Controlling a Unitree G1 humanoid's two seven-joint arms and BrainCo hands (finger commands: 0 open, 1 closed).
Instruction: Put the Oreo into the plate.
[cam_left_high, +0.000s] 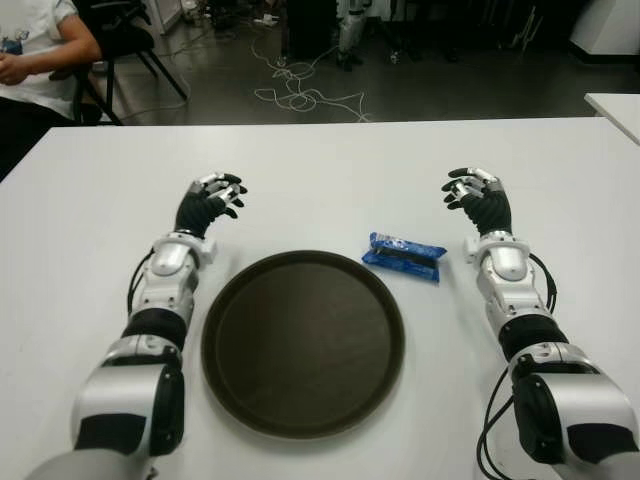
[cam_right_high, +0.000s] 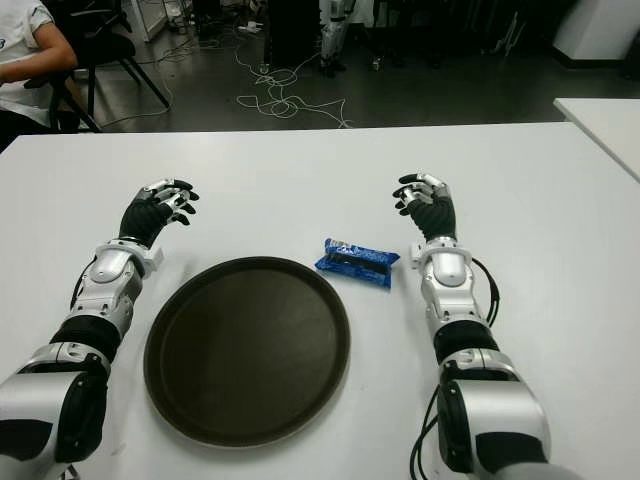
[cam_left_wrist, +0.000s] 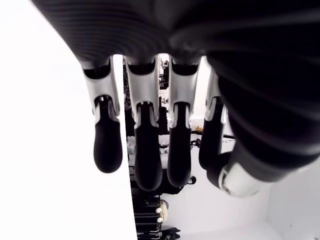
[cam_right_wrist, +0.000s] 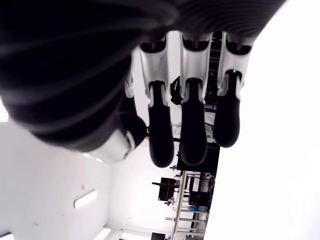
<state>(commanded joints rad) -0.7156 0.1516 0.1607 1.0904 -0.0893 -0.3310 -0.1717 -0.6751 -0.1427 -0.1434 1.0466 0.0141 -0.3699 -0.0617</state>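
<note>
A blue Oreo packet (cam_left_high: 404, 256) lies flat on the white table (cam_left_high: 320, 170), just past the right rim of the round dark brown plate (cam_left_high: 303, 342). The plate holds nothing. My right hand (cam_left_high: 477, 198) is to the right of the packet and a little farther back, apart from it, its fingers (cam_right_wrist: 191, 125) relaxed around nothing. My left hand (cam_left_high: 213, 197) shows beyond the plate's left side, its fingers (cam_left_wrist: 146, 145) loose and holding nothing.
A seated person (cam_left_high: 35, 50) in a white shirt is at the table's far left corner beside a black chair (cam_left_high: 125, 35). Cables (cam_left_high: 300, 90) lie on the floor beyond the far edge. Another white table corner (cam_left_high: 615, 108) shows at the right.
</note>
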